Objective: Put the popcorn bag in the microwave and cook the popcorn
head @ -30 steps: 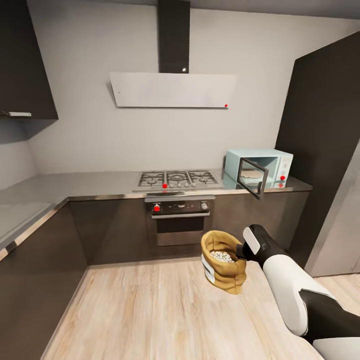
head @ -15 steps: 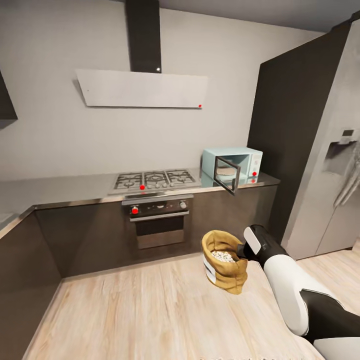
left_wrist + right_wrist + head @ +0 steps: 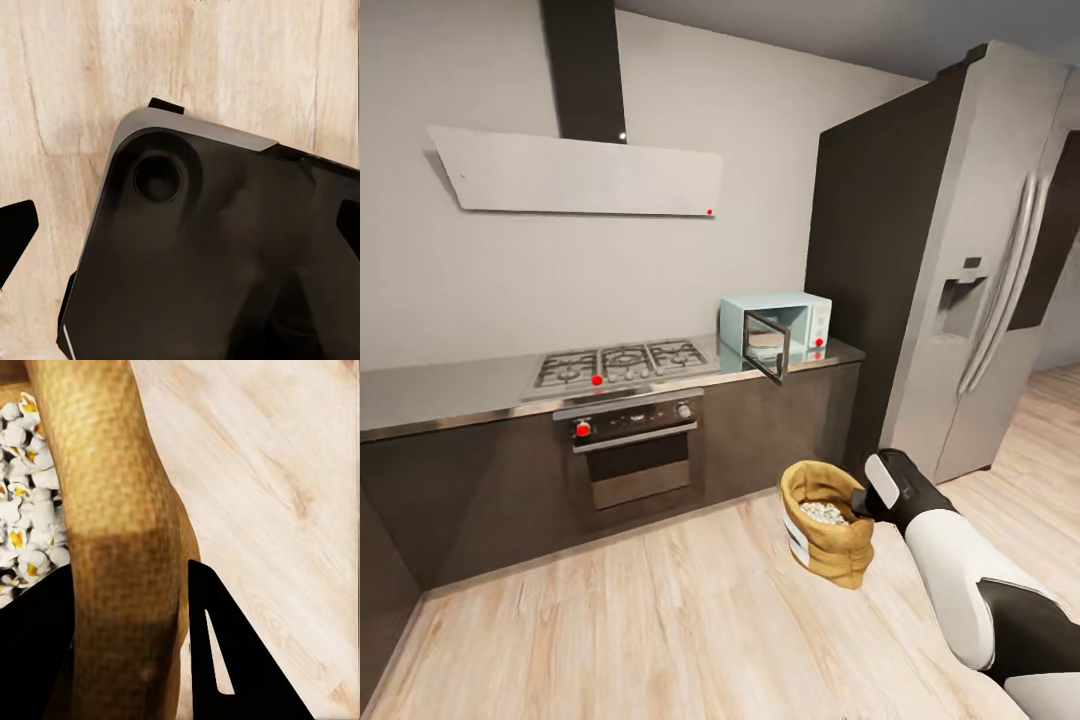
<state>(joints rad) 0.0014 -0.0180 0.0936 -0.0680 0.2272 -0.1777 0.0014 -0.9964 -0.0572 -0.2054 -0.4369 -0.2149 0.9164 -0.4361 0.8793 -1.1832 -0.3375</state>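
Popcorn bag [image 3: 828, 522] rim pinched in right end effector [image 3: 860, 500], above floor.

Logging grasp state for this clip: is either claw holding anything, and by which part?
The right claw holds the popcorn bag by its rolled rim, one finger inside, one outside. The left claw is open and empty.

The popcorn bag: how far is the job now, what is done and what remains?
Done: the popcorn bag is off the countertop, and the microwave door stands open. In hand: the right gripper pinches the bag's rim above the wooden floor, away from the counter. Left: carrying it to the microwave, putting it inside, closing the door and heating.
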